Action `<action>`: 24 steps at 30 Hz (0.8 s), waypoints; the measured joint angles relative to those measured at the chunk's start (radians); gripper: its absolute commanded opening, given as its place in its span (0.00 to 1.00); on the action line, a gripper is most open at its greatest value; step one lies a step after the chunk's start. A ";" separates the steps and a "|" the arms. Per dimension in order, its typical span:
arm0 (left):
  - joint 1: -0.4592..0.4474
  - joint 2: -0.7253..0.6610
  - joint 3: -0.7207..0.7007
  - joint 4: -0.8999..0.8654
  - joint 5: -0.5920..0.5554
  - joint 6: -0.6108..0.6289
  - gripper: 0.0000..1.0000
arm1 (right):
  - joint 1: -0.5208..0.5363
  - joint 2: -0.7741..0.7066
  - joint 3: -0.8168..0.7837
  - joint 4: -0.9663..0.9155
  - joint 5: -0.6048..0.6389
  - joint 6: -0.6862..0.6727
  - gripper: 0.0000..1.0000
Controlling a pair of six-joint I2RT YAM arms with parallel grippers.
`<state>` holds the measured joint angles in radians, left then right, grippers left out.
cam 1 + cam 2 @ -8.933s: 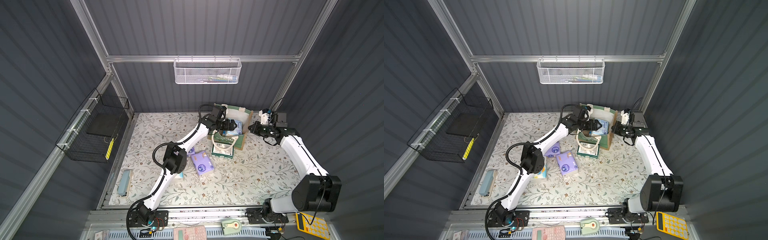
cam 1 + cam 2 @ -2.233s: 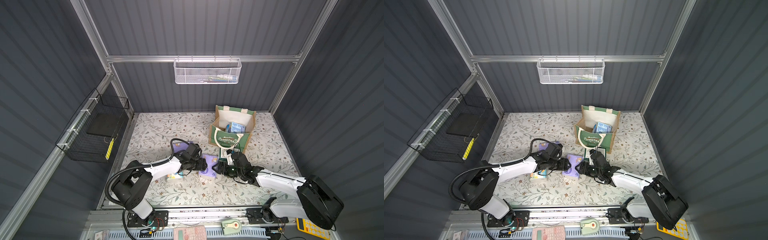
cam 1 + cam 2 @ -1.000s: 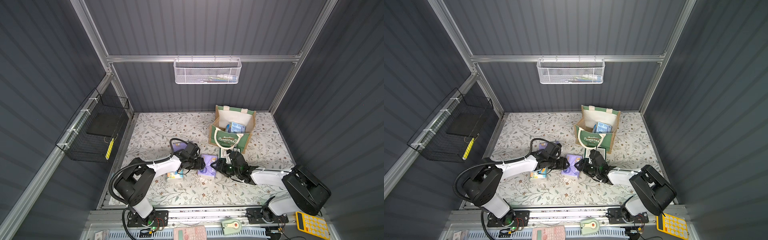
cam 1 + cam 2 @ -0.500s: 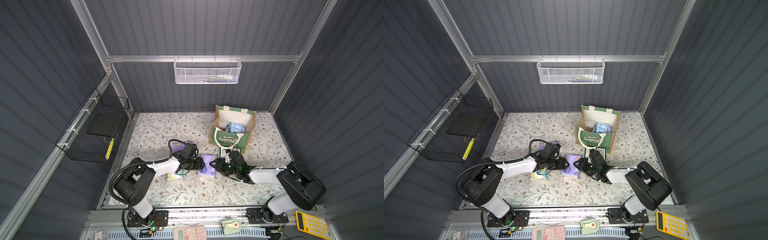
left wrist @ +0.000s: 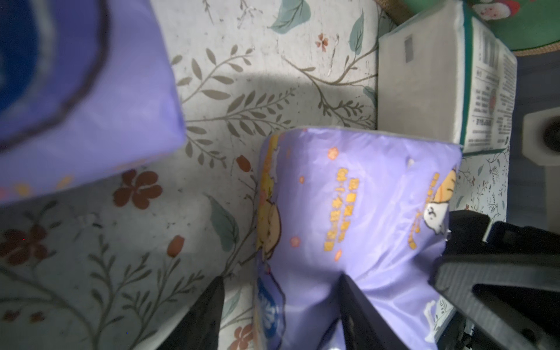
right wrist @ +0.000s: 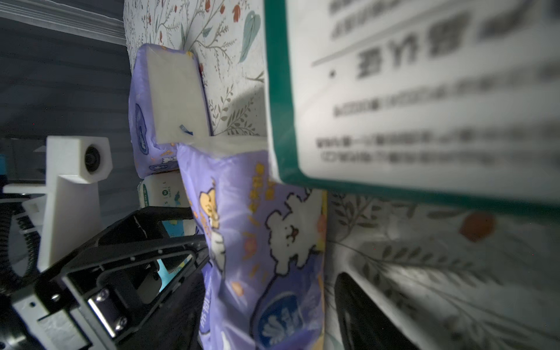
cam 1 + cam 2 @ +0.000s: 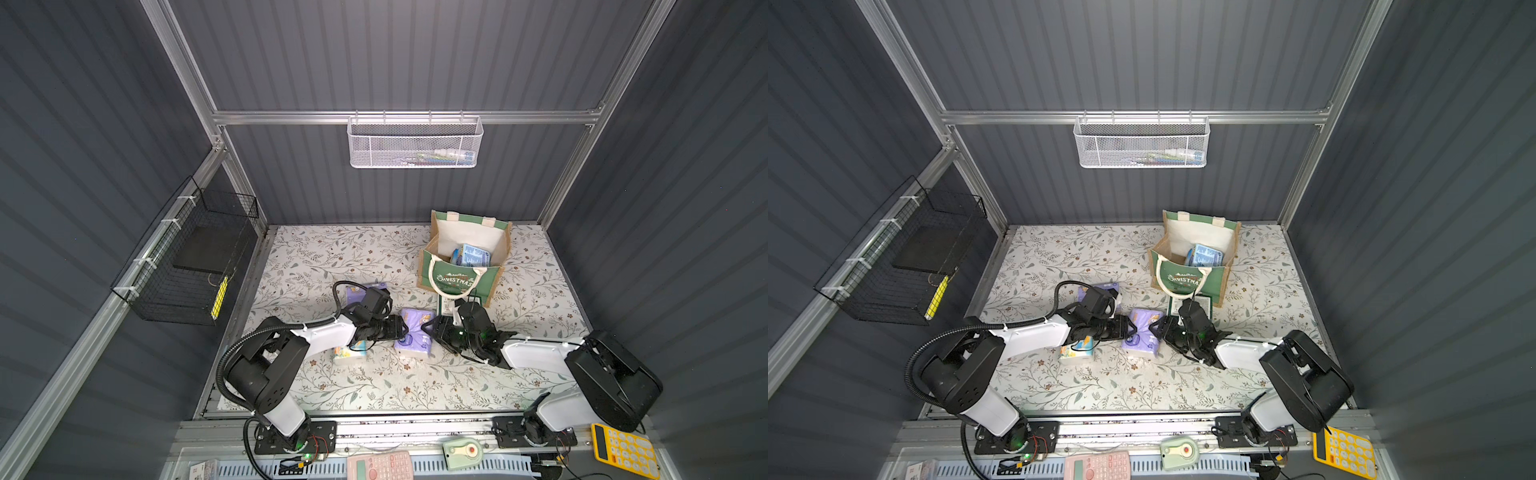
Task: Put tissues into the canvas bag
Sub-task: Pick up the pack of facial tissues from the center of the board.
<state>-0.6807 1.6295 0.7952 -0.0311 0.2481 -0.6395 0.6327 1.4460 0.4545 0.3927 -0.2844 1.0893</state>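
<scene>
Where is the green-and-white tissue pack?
In both top views the green-and-white tissue pack lies just in front of the canvas bag, beside the right gripper.

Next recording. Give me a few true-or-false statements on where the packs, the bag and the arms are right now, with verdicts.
1. A light blue pack lies inside the canvas bag. True.
2. The canvas bag lies tipped on its side. False: it stands upright, mouth open.
3. The jaws of the left gripper and right gripper reach one purple pack from opposite sides. True.
4. The green-and-white pack is in the bag. False: it lies on the floral mat in front of it.
</scene>
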 measured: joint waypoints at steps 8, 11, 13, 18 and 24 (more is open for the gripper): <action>0.002 0.000 -0.003 0.007 0.008 0.000 0.59 | 0.005 0.070 0.025 0.015 -0.018 0.003 0.69; 0.002 0.000 -0.011 0.020 0.009 -0.005 0.59 | 0.006 0.070 0.027 0.021 -0.023 0.003 0.70; 0.003 0.000 -0.015 0.029 0.012 -0.008 0.59 | 0.006 0.070 0.030 0.027 -0.027 0.004 0.69; 0.008 0.000 -0.019 0.036 0.024 -0.016 0.59 | 0.012 0.090 0.035 0.062 -0.043 0.014 0.65; 0.010 0.000 -0.030 0.055 0.027 -0.026 0.59 | 0.016 0.113 0.037 0.095 -0.056 0.039 0.58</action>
<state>-0.6712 1.6299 0.7650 0.0235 0.2752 -0.6659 0.6487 1.5593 0.4911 0.4877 -0.3401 1.1278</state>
